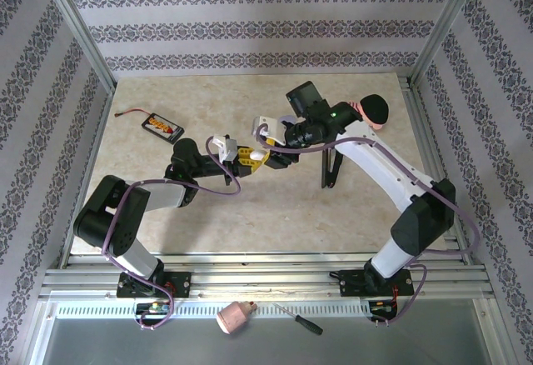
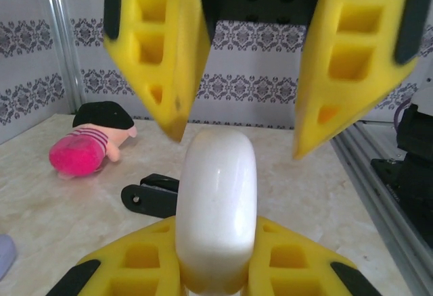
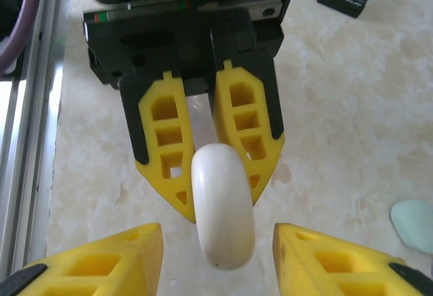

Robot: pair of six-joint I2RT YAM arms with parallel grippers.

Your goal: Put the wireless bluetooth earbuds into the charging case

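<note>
Here, at mid-table (image 1: 250, 215), well in from every edge: grips the white charging case (image 3: 223, 232) by its narrow sides in the left gripper (image 3: 220, 200), fingers closed tight on the shell, apparently lifted clear of the marble. Faces it with the right gripper (image 2: 237, 142) about half open, one fingertip to either side of the case's rounded end, touching nothing. Looks like a handover from left to right, with the lid seemingly shut and no bud seated. Calls next for closing the right fingers on the case and then opening the left ones to release it, minding slip on the glossy shell. Leaves a mint-green piece (image 3: 414, 225) on the marble beside the case, too cropped to name as bud or case
</note>
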